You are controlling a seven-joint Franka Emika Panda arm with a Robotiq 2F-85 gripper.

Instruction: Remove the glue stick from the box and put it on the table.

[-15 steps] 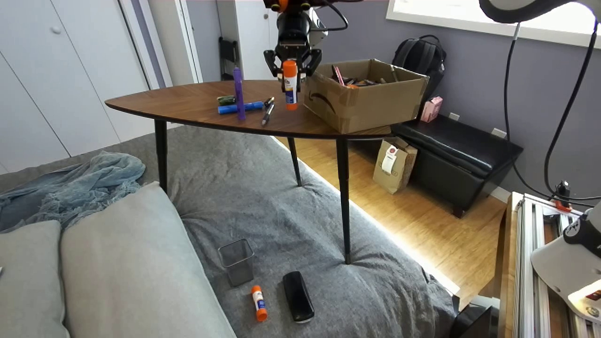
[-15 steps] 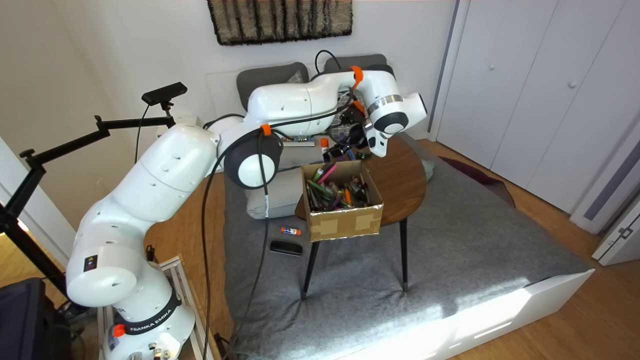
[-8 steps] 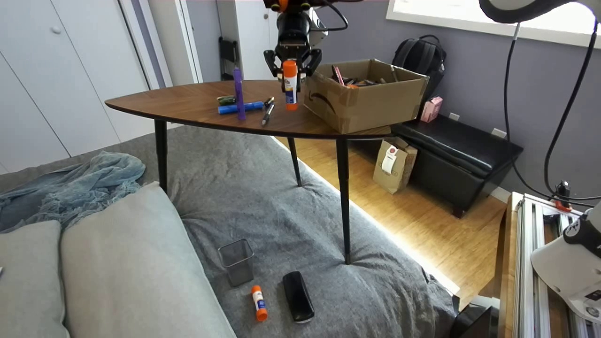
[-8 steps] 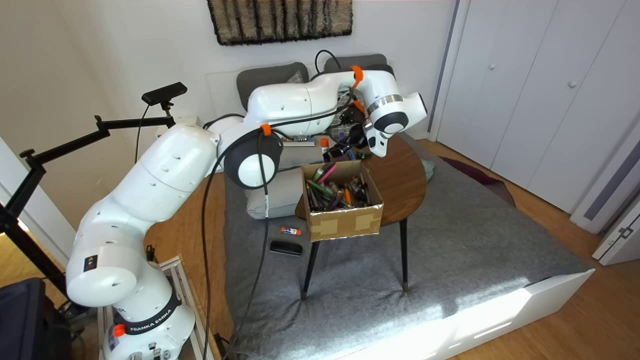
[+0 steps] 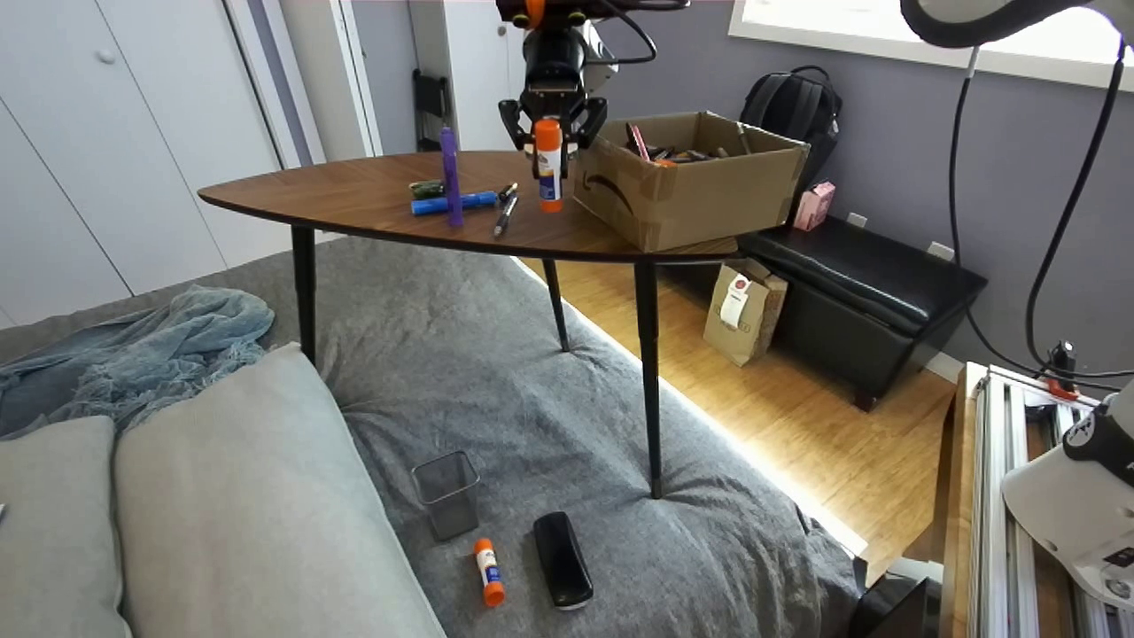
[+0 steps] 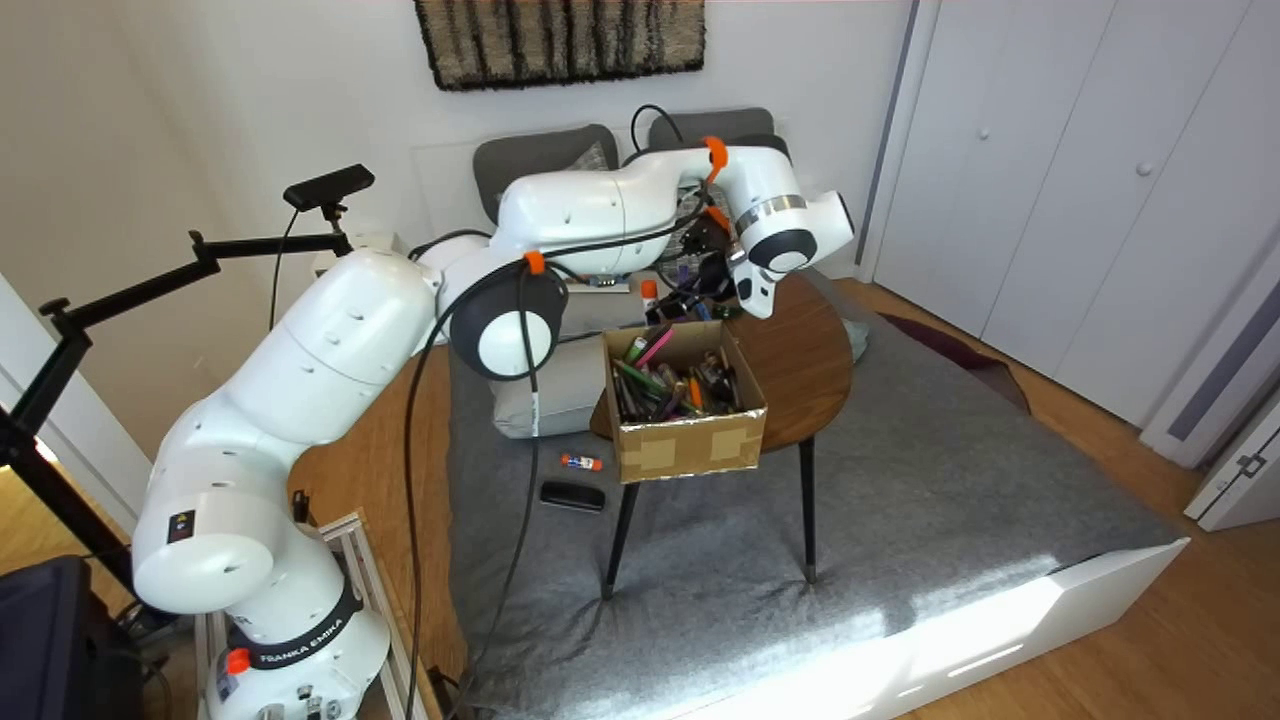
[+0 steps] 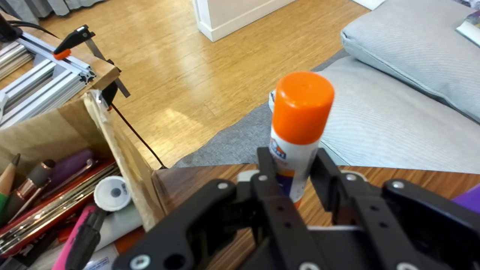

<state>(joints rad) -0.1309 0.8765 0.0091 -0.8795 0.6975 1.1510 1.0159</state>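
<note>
The glue stick (image 5: pixel 547 135), orange-capped with a white and blue label, stands upright between the fingers of my gripper (image 5: pixel 550 161). In the wrist view the fingers (image 7: pixel 293 165) are shut around the glue stick (image 7: pixel 303 108), and its lower end is partly hidden behind a finger. It shows in an exterior view (image 6: pixel 650 290) too. It is beside the box, over the table (image 5: pixel 354 190); I cannot tell whether its base touches the wood. The brown cardboard box (image 5: pixel 726 199), holding many pens and markers, sits on the table next to my gripper (image 6: pixel 662 308).
A purple marker (image 5: pixel 452 177) stands upright on the table. A blue marker (image 5: pixel 454 203) and a dark pen (image 5: pixel 506 215) lie near the glue stick. On the grey bed below are another glue stick (image 5: pixel 489 572), a black case (image 5: pixel 563 560) and a mesh cup (image 5: pixel 446 496).
My gripper has moved slightly down with the glue stick in it during the last half second. The box and the items on the table have not moved.
</note>
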